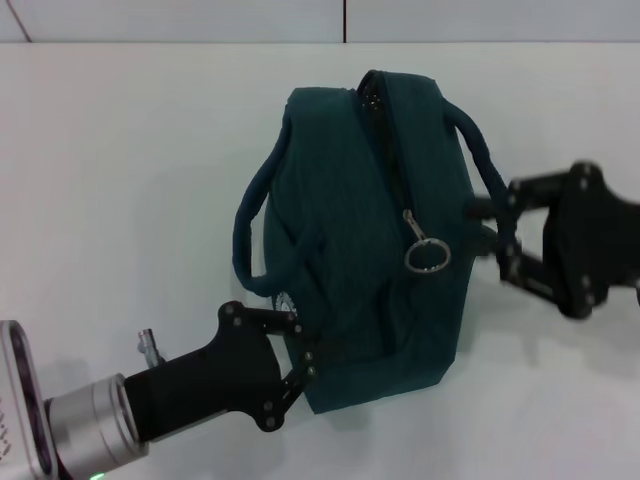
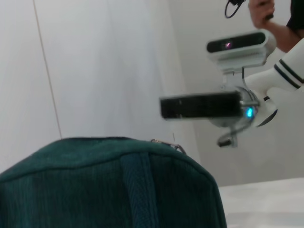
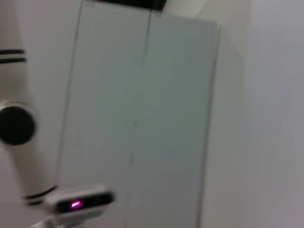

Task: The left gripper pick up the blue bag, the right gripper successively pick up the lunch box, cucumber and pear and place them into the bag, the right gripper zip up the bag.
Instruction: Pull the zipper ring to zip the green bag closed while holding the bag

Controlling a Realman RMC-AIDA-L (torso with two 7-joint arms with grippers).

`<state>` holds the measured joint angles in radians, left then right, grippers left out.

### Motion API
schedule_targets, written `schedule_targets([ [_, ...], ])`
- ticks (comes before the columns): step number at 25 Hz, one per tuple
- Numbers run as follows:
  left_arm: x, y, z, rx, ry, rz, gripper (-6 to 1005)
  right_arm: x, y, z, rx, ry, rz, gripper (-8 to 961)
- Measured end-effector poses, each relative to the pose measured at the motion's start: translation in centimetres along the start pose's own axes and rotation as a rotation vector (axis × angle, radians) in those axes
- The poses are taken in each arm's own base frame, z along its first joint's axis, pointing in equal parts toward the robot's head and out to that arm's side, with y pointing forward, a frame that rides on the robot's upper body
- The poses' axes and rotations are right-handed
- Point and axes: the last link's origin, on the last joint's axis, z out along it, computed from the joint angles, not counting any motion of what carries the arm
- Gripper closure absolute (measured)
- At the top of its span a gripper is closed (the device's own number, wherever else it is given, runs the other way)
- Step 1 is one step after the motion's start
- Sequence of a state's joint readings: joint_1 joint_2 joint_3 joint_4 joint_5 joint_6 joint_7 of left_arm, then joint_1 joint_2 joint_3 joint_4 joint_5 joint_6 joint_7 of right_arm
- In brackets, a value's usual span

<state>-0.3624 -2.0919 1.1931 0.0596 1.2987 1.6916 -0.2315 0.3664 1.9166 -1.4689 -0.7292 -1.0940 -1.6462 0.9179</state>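
Left pincer (image 1: 300, 352) clamped, right pincer (image 1: 497, 238) near.

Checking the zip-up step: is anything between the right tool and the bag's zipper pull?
Nothing separate. The right tool sits at the bag's side, by a handle; the ring pull lies exposed on top.

In the head view, the left gripper's (image 1: 300, 350) fingertips vanish against the blue bag's (image 1: 350, 230) fabric at about 7 o'clock of the bag, so their spacing cannot be read. At 3 o'clock the right gripper (image 1: 492, 235) is smeared, cut by the frame edge, its fingertips lost behind the handle (image 1: 480, 150). The bag's contents are hidden. The left wrist view crops the bag; a person's hand (image 2: 260, 12) is clipped at the top edge.
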Motion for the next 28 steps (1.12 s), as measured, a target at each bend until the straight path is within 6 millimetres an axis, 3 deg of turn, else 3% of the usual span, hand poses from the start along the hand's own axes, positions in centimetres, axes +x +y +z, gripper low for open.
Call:
schedule_targets([
  [5,0.2,-0.1,0.3,-0.016,0.014,0.005,932,1.3,0.7,0.0,-0.064,0.103,0.063,846],
  [7,0.3,-0.1,0.4,-0.019,0.015,0.007,932,1.6,0.8,0.0,-0.057,0.122,0.069,609],
  [28,0.3,-0.1,0.3,-0.01,0.018,0.004,929,2.1,-0.2,0.5,0.052,0.124,0.051,572],
])
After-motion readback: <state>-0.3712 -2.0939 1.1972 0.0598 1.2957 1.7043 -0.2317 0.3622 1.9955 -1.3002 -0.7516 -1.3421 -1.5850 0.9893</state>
